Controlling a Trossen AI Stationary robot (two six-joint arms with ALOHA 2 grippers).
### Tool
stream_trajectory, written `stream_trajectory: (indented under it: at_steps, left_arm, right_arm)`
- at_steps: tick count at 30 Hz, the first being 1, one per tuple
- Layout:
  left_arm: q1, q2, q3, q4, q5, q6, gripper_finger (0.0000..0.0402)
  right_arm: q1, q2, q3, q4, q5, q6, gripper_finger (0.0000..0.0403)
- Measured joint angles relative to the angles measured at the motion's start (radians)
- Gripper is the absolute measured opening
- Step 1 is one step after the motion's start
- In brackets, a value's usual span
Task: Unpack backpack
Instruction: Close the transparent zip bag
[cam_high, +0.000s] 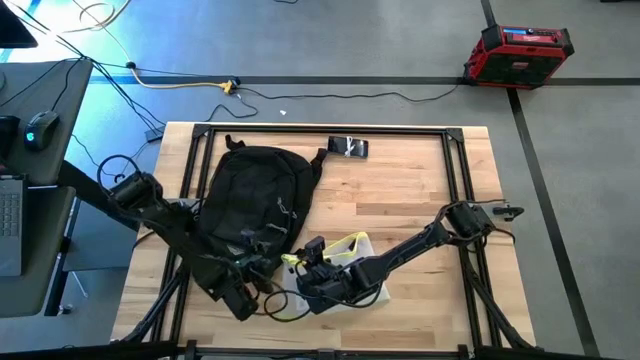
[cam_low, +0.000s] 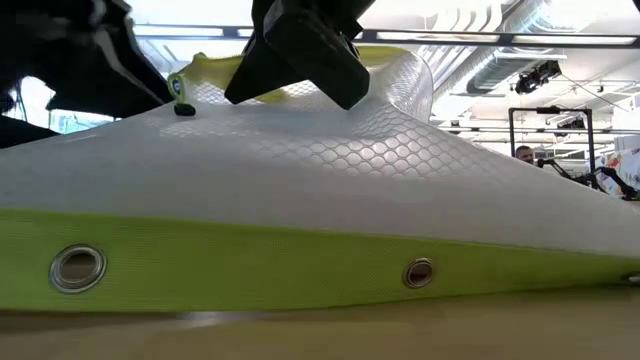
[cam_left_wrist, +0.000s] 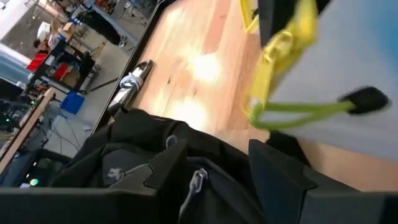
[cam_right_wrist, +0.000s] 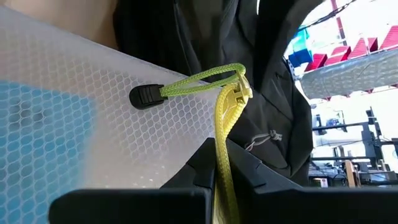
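The black backpack (cam_high: 250, 195) lies flat on the wooden table's left half. Right beside it lies a white honeycomb-mesh pouch (cam_high: 350, 262) with a lime-green border and two metal eyelets (cam_low: 78, 268). My right gripper (cam_right_wrist: 227, 186) is shut on the pouch's green zipper edge. A green zipper cord with a black tab (cam_right_wrist: 146, 95) lies on the mesh. My left gripper (cam_left_wrist: 221, 180) stands open over the backpack's near end (cam_left_wrist: 143, 155), with a grey zipper pull (cam_left_wrist: 198, 182) showing between its fingers. My right gripper pinches the pouch's lime-green zipper edge (cam_right_wrist: 222, 146) between its two fingers, just below the zipper slider. The fingers slant down at it from the table's right. That edge is raised (cam_low: 390, 70), while the pouch's green-bordered side (cam_low: 300, 270) rests on the table. Whether my left gripper touches the backpack's fabric, I cannot tell.
A dark phone-like object (cam_high: 348, 147) lies near the table's far edge, beyond the backpack. Bare wood (cam_high: 410, 190) stretches across the table's right half. A black frame (cam_high: 462, 170) runs around the tabletop. A red case (cam_high: 518, 55) stands on the floor.
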Motion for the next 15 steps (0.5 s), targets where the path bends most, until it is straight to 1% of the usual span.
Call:
stream_trajectory:
  at_steps: [2, 4, 6, 8, 12, 15]
  left_arm:
    - [0.022, 0.000, 0.000, 0.054, 0.022, 0.075, 0.0143]
    - [0.034, 0.000, 0.000, 0.131, 0.060, 0.189, 0.0128]
    - [0.033, 0.001, 0.000, 0.214, 0.071, 0.311, 0.0102]
    - [0.019, 0.002, 0.002, 0.293, 0.052, 0.407, 0.0072]
    - [-0.008, 0.002, 0.048, 0.317, 0.051, 0.508, 0.0018]
    - [-0.027, 0.004, 0.084, 0.309, 0.047, 0.537, 0.0005]
  right_arm:
    - [0.000, 0.000, 0.000, 0.001, -0.001, 0.000, 0.0000]
    - [0.000, 0.000, 0.000, 0.000, -0.002, 0.000, 0.0000]
    - [0.000, 0.000, 0.000, -0.001, -0.003, 0.000, 0.0000]
    - [0.002, 0.000, 0.000, 0.000, -0.002, 0.000, 0.0000]
    - [0.002, -0.001, 0.000, -0.004, -0.004, 0.006, 0.0000]
    - [0.004, -0.004, 0.002, -0.008, -0.005, 0.024, 0.0000]
